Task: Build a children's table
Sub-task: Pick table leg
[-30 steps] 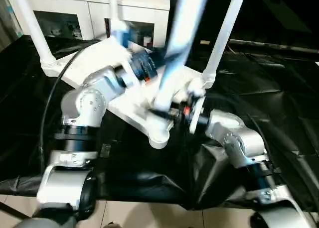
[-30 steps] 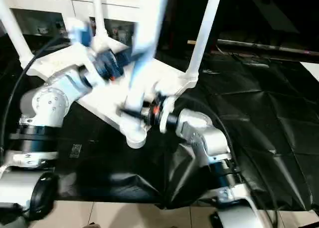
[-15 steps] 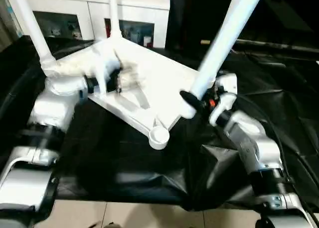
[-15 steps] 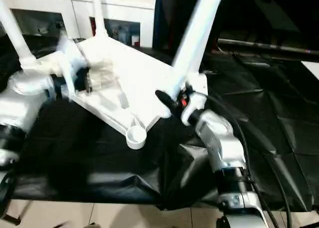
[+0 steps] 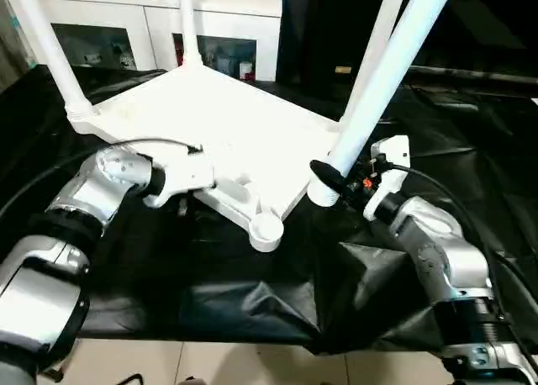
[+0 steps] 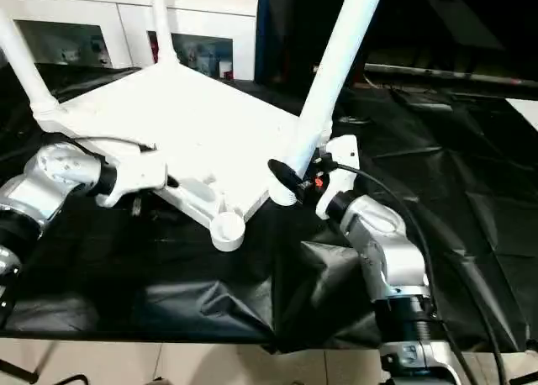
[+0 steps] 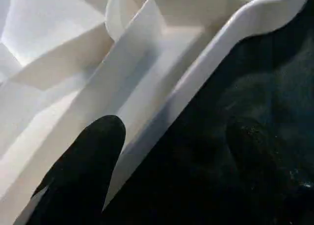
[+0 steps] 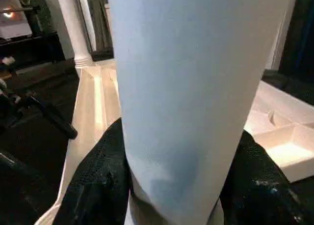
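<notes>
On the black-sheeted worktop (image 5: 252,309) the white tabletop (image 5: 244,133) lies upside down, ribbed underside up, tilted so that its near corner points toward the robot. Three legs already stand in corner sockets: one at the far left (image 5: 46,49), one at the back (image 5: 189,23), and one at the right corner (image 5: 374,57). The near corner socket (image 5: 266,229) is open and holds nothing.

The right gripper (image 6: 290,183) has its jaws closed around the lower end of a fourth leg (image 5: 387,74), which slants up and to the right, just beside the standing right leg; its foot hangs off the tabletop's right edge, apart from the near socket.

The left gripper (image 7: 171,171) sits at the tabletop's near left edge, jaws open: one finger (image 7: 83,166) is over the white rim, the other (image 7: 260,156) lies over the black sheet.

A white glass-doored cabinet (image 5: 151,32) stands behind. No writing or label can be read.
</notes>
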Motion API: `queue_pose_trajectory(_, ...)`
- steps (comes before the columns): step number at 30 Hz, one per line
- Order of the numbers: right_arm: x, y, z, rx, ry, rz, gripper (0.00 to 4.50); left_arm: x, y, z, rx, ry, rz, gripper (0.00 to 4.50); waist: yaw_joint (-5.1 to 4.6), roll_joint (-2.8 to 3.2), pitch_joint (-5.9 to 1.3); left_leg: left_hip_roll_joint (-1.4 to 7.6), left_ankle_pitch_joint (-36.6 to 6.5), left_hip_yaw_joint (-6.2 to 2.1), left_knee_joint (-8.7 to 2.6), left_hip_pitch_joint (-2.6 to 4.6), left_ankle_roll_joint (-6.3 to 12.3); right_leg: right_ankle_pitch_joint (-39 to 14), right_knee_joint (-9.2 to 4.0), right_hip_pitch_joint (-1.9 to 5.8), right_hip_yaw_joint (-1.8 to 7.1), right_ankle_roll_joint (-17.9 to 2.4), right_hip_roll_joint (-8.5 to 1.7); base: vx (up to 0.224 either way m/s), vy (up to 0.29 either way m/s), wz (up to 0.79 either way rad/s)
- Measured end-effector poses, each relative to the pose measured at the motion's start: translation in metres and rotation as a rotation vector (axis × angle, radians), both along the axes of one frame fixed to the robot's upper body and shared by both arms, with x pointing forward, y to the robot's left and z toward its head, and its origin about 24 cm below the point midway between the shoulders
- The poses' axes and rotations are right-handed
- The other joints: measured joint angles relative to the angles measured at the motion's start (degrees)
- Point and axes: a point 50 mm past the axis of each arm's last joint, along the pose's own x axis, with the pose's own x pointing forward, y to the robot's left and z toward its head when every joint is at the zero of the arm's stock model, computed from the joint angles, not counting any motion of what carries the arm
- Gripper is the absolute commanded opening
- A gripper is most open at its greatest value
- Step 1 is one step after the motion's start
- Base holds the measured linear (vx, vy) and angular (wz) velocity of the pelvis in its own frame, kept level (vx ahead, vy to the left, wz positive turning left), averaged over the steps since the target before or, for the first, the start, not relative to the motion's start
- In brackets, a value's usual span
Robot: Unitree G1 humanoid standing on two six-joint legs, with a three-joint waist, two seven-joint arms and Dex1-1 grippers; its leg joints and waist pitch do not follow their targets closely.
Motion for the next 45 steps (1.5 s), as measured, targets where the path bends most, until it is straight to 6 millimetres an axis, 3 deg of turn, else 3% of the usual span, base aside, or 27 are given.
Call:
queue_pose_trajectory(13,-0.001,0.002,-0.002,-0.001,0.014,0.009,1.91,0.005,-0.015,-0.022,0.025,-0.062,0.021,3.87,0.05,0.04,0.00,-0.01,0.0,0.00,0.01,-0.01,0.01,0.0,-0.02,0.01,0.00,0.0,-0.01,0.000,0.000,0.00)
queue_pose_trajectory(18,-0.001,0.006,-0.002,-0.002,0.015,0.030,1.91,0.003,-0.033,-0.029,0.012,-0.041,-0.049,3.87,0.29,0.04,-0.01,-0.01,0.0,0.00,0.00,-0.02,0.01,0.0,-0.05,0.02,0.01,0.0,-0.04,0.000,0.000,0.00)
queue_pose_trajectory(19,-0.001,0.006,-0.002,-0.003,0.015,0.031,1.91,0.003,-0.035,-0.029,0.015,-0.038,-0.056,3.59,0.28,0.05,-0.02,-0.01,0.0,0.00,0.01,0.02,0.01,0.0,-0.04,0.05,0.01,0.0,-0.04,0.000,0.000,0.00)
queue_pose_trajectory(37,-0.001,0.003,-0.002,-0.025,0.012,0.039,1.91,0.001,-0.027,-0.020,0.079,0.238,-0.054,2.20,-0.30,0.14,-0.07,-0.01,0.0,0.06,-0.19,0.10,0.02,0.0,-0.15,0.23,0.01,0.0,-0.03,0.000,0.000,0.00)
queue_pose_trajectory(39,-0.001,0.003,-0.002,-0.026,0.004,0.038,1.91,0.001,-0.027,-0.020,0.056,0.262,-0.038,2.18,-0.27,0.14,-0.07,-0.02,0.0,0.06,-0.19,0.11,0.02,0.0,-0.14,0.23,0.02,0.0,-0.04,0.000,0.000,0.00)
queue_pose_trajectory(41,-0.001,0.003,-0.002,-0.026,0.003,0.038,1.91,0.001,-0.030,-0.021,0.006,0.288,-0.002,1.82,-0.17,0.17,-0.07,-0.02,0.0,0.07,-0.19,0.11,0.03,0.0,-0.14,0.24,0.03,0.0,-0.06,0.000,0.000,0.00)
queue_pose_trajectory(45,-0.001,0.009,-0.003,-0.025,0.006,0.052,1.91,0.004,-0.048,-0.027,-0.132,0.283,0.074,1.69,-0.29,0.19,-0.07,-0.01,0.0,0.10,-0.17,0.09,0.04,0.0,-0.14,0.25,0.08,0.0,-0.10,0.000,0.000,0.00)
